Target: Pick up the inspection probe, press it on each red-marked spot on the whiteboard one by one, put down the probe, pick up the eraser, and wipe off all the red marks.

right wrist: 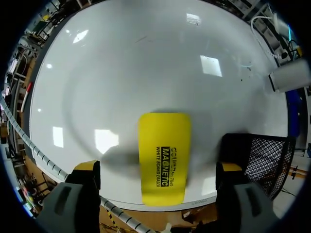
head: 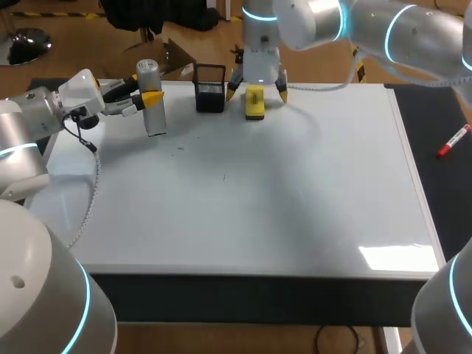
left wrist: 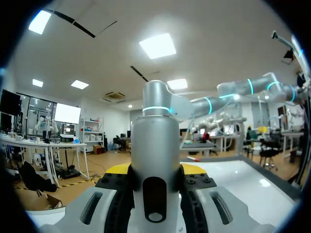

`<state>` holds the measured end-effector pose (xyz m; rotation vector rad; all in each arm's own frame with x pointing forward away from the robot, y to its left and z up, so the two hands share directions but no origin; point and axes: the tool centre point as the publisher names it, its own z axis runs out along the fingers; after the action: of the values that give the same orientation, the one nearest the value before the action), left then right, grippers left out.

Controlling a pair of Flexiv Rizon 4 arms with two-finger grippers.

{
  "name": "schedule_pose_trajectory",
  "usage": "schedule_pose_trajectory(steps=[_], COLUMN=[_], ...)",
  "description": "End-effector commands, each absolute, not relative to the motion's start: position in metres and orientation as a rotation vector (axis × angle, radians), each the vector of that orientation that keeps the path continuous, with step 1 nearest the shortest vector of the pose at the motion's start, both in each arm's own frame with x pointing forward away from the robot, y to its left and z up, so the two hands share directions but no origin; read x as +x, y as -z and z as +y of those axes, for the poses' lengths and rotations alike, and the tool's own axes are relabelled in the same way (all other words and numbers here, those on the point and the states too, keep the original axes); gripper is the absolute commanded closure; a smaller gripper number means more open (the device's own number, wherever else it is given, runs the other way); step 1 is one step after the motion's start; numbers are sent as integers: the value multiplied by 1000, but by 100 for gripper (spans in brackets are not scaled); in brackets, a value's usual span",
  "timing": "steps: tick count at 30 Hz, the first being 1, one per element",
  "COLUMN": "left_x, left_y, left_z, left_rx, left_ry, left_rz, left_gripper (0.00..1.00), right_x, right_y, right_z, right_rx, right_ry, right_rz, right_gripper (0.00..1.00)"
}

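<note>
- The whiteboard (head: 258,192) lies flat and covers most of the table, with a few faint dark specks near its middle.
- My left arm (head: 22,133) comes in from the near left. My right arm (head: 383,29) reaches across from the far right to the far edge of the board.
- A black mesh holder (head: 210,92) stands at the far edge, between the two grippers. Through its open top I see only its own dark mesh.
- The inspection probe (head: 155,119), a grey cylinder, is held upright above the board's far left. The left gripper (head: 144,102) pinches it about halfway up.
- The left wrist view adds a dark slot in the barrel, facing the camera, which the head view does not show.
- The right gripper (head: 257,88) hangs over the yellow eraser (head: 254,103), its fingers spread to either side.
- The right wrist view shows bare board between each yellow tip and the eraser. It also shows the mesh holder just beside one finger.
- A red marker (head: 453,141) lies off the board on the dark surface at the right, well apart from everything else.
</note>
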<state>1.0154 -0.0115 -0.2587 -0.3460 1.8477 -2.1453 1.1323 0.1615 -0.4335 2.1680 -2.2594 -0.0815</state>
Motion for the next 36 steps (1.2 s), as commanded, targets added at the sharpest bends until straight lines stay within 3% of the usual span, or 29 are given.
schedule_pose_trajectory(steps=[1, 11, 36], left_x=[1014, 1014, 1014], left_y=[257, 257, 257], left_z=[-12, -12, -12], left_rx=[-349, -349, -349], left_ry=[2142, 2142, 2142], left_rz=[1846, 1846, 1846], left_gripper=[100, 100, 100], right_x=[1127, 1128, 1145], right_y=[424, 393, 295], right_z=[154, 131, 53], right_rx=[2178, 2134, 1788], right_ry=[70, 114, 712], right_rz=[-2268, -2366, -3049], right_gripper=[0, 0, 0])
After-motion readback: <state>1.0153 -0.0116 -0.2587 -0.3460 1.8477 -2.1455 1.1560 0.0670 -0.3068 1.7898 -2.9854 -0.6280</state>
